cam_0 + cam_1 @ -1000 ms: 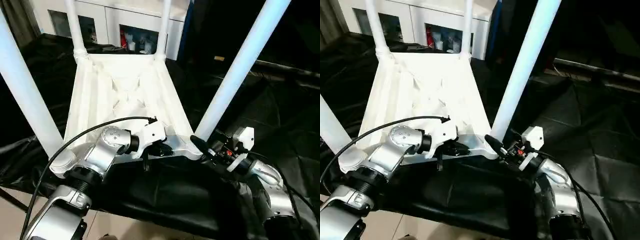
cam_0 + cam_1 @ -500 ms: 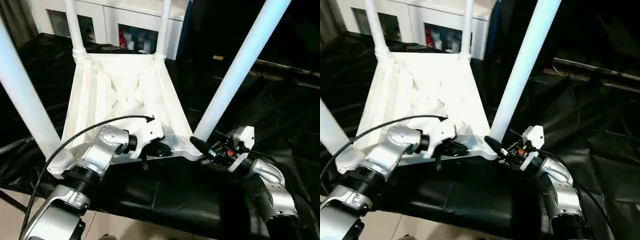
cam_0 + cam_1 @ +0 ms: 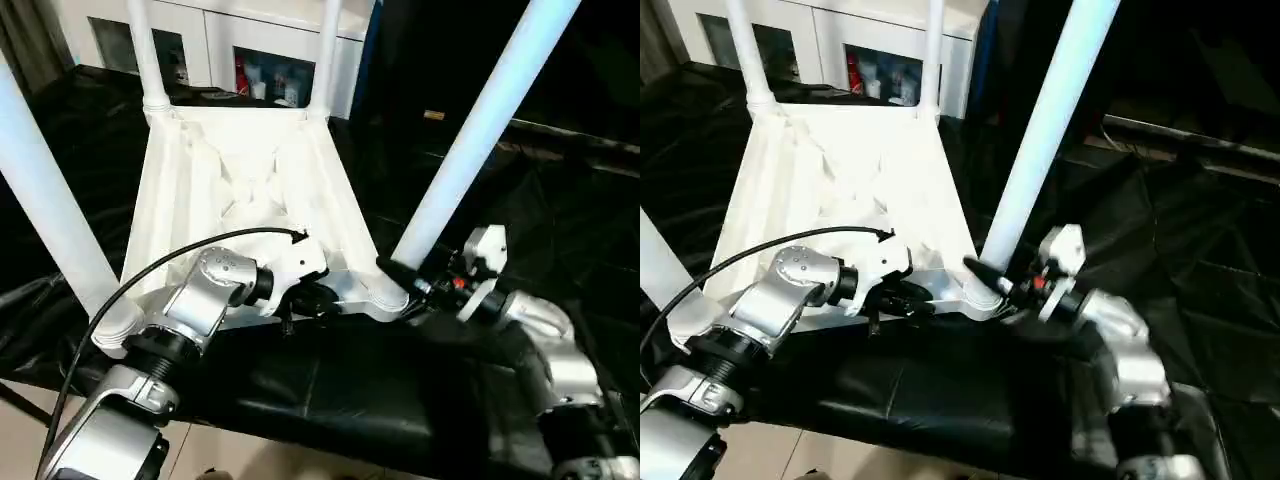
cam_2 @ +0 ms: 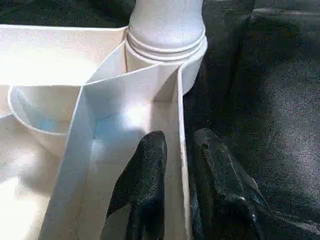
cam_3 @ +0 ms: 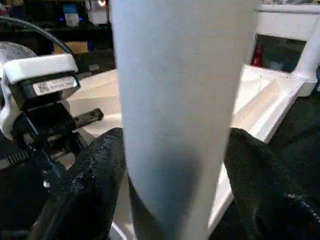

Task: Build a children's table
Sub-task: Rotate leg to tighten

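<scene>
— How does the children's table [image 3: 240, 190] look, and where is it?

— White plastic, lying upside down on the black-draped table [image 3: 560, 230]; its ribbed underside faces up, with raised ribs crossing the middle and a thin wall running round the edge; round sockets sit at the corners. Four long tapered legs stand up out of those sockets — the near right leg [image 3: 470, 140], the near left leg [image 3: 45, 210], and two thinner-looking ones at the far end, the far left leg [image 3: 143, 50] and the far right leg [image 3: 325, 55]. Behind the far end stands a white cabinet [image 3: 260, 50] with glass doors.

— And the left gripper?

— The left gripper [image 4: 175, 165] is at the near edge of the top, between the two near corners; one black finger is inside the edge wall and the other outside it, so the thin wall runs between them; the fingers stand a little apart, and whether they press the wall I cannot tell. A black cable [image 3: 150, 275] arcs over the silver forearm to the wrist.

— The right one?

— The right gripper [image 5: 170, 165] is at the base of the near right leg, just above its socket; its black fingers [image 5: 95, 185] sit on either side of the tube, wide apart, closed round the leg; the tube rises between them.
</scene>
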You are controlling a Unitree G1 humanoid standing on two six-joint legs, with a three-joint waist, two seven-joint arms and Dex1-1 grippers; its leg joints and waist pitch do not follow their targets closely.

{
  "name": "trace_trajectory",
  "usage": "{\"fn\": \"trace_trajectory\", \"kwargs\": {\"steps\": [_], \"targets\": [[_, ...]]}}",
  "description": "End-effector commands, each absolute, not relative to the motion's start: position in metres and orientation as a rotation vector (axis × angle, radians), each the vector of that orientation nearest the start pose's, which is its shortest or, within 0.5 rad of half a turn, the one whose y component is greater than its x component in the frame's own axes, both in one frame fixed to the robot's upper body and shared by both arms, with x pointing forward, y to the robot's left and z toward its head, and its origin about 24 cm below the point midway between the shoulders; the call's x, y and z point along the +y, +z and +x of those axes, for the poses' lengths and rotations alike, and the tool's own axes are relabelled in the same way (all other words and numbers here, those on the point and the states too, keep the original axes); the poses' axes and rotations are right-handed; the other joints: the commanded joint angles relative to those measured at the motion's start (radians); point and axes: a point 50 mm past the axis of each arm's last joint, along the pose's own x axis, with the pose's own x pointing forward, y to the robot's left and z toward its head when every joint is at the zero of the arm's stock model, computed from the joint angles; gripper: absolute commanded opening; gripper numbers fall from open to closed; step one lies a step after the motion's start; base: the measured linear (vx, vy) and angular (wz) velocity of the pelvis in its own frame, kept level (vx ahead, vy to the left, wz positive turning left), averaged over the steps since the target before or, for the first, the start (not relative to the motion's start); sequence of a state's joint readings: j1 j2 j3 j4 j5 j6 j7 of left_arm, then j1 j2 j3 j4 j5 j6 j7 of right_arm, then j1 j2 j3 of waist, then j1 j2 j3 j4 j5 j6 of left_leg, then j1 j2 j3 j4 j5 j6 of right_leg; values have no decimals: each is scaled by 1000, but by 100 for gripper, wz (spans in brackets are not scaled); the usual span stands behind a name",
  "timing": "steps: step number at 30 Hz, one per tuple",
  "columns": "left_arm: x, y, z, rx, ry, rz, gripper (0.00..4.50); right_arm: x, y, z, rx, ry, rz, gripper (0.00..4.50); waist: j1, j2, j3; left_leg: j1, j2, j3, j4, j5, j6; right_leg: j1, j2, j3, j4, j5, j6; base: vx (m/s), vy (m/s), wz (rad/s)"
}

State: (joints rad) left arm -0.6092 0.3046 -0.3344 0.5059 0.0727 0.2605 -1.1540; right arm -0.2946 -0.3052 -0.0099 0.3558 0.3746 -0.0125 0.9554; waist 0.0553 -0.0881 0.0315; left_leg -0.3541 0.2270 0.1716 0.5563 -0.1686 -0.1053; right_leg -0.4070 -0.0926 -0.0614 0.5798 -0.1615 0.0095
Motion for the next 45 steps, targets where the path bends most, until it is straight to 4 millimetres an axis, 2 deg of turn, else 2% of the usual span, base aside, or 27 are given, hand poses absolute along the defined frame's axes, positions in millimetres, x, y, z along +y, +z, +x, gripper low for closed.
{"fn": "trace_trajectory", "kwargs": {"steps": [1, 7, 9, 10, 15, 16, 19, 28, 36, 40, 42, 43, 44, 45], "targets": [[111, 44, 313, 597, -1320, 423, 54, -176, 60, 292, 61, 932, 46, 314, 5, 4, -53, -1, -1, 14, -54, -215, 53, 53, -28, 28, -49, -181, -212, 0, 0, 0], [114, 44, 307, 631, -1389, 446, 3, -179, 59, 292, 130, 996, -2, 314, 5, 9, -51, 1, 1, 13, -55, -244, 45, 50, -30, 27, -55, -229, -199, 0, 0, 0], [114, 44, 304, 625, -1414, 452, 3, -179, 57, 291, 148, 1019, -30, 314, 6, 11, -52, 2, 1, 13, -54, -240, 43, 49, -29, 27, -52, -206, -207, 0, 0, 0], [114, 44, 304, 618, -1422, 449, 3, -178, 56, 292, 158, 1025, -40, 314, 8, 16, -53, 3, 1, 13, -54, -238, 40, 49, -29, 28, -49, -186, -215, 0, 0, 0], [115, 47, 303, 608, -1449, 446, 3, -175, 49, 290, 205, 1079, -77, 314, 8, 15, -53, 4, 1, 13, -54, -256, 36, 50, -27, 27, -47, -171, -229, 0, 0, 0], [116, 47, 303, 607, -1452, 447, 0, -175, 48, 289, 212, 1089, -84, 285, 9, 14, -53, 4, 1, 13, -54, -254, 35, 50, -27, 27, -46, -168, -229, 0, 0, 0], [118, 48, 303, 608, -1466, 456, 0, -174, 45, 289, 226, 1111, -113, 274, 8, 17, -54, 3, 1, 13, -54, -255, 35, 52, -28, 27, -46, -160, -231, 0, 0, 0], [120, 49, 304, 601, -1462, 462, 0, -171, 45, 294, 218, 1118, -106, 201, 7, 14, -51, 3, 1, 11, -55, -283, 29, 49, -28, 27, -49, -214, -221, 0, 0, 0], [121, 49, 306, 584, -1432, 454, 0, -168, 38, 291, 242, 1148, -104, 194, 5, 14, -52, 2, 0, 11, -53, -275, 33, 50, -28, 27, -47, -195, -228, 0, 0, 0], [115, 48, 316, 531, -1317, 454, 0, -168, 30, 289, 269, 1060, -40, 193, 8, 13, -48, 5, 0, 12, -55, -304, 30, 46, -29, 28, -55, -252, -212, 0, 0, 0], [108, 46, 321, 512, -1252, 451, 0, -168, 20, 291, 286, 932, -23, 193, 9, 13, -43, 12, -2, 11, -56, -367, 13, 36, -30, 25, -69, -374, -178, 0, 0, 0], [104, 44, 322, 510, -1238, 445, 0, -167, 15, 293, 295, 859, -16, 193, 7, 16, -44, 11, -2, 9, -56, -374, 7, 37, -31, 25, -69, -392, -171, 0, 0, 0], [104, 44, 322, 510, -1238, 445, 0, -167, 15, 293, 295, 859, -16, 193, 6, 15, -44, 10, -3, 8, -57, -377, 3, 36, -31, 25, -72, -408, -162, 0, 0, 0], [91, 40, 324, 505, -1201, 438, 0, -164, 4, 297, 323, 679, 35, 193, 1, 20, -37, 13, -4, 5, -60, -420, -8, 27, -30, 21, -86, -488, -130, 0, 0, 0]]}}
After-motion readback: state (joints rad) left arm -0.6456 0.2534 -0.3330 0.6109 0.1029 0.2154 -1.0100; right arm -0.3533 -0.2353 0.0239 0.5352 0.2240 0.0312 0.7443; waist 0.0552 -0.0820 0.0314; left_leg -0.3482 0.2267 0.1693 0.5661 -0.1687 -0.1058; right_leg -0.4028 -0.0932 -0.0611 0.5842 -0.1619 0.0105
